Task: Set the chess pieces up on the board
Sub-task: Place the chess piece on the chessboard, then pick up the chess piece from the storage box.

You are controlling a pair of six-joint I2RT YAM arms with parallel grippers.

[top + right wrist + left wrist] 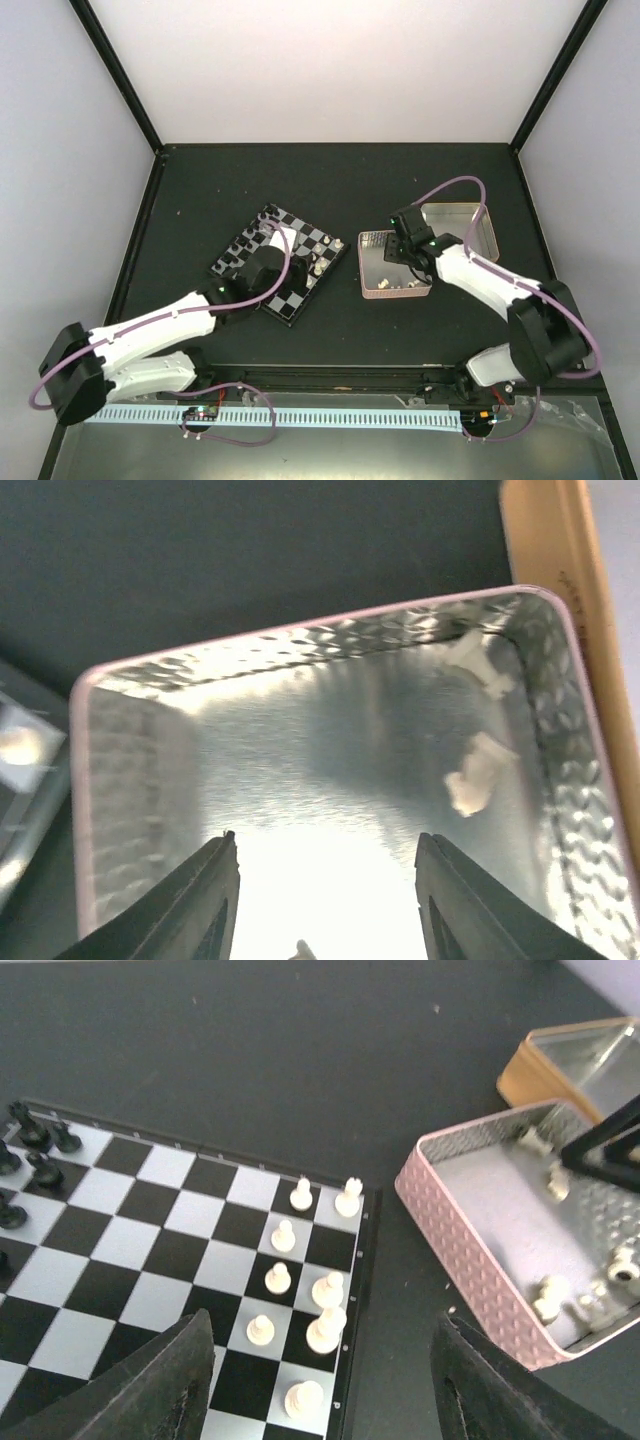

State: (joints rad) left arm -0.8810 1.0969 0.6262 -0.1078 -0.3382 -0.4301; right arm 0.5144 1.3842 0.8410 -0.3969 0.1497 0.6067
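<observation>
Cream-white chess pieces are seen on the board just ahead of the left gripper, which is spread wide and empty. Others lie in the pink tin beneath the right gripper, likewise wide and empty.

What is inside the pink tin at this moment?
The pink tin holds several loose cream-white pieces, toward two ends. The right gripper, open above it, hides part of the floor in the top view.
</observation>
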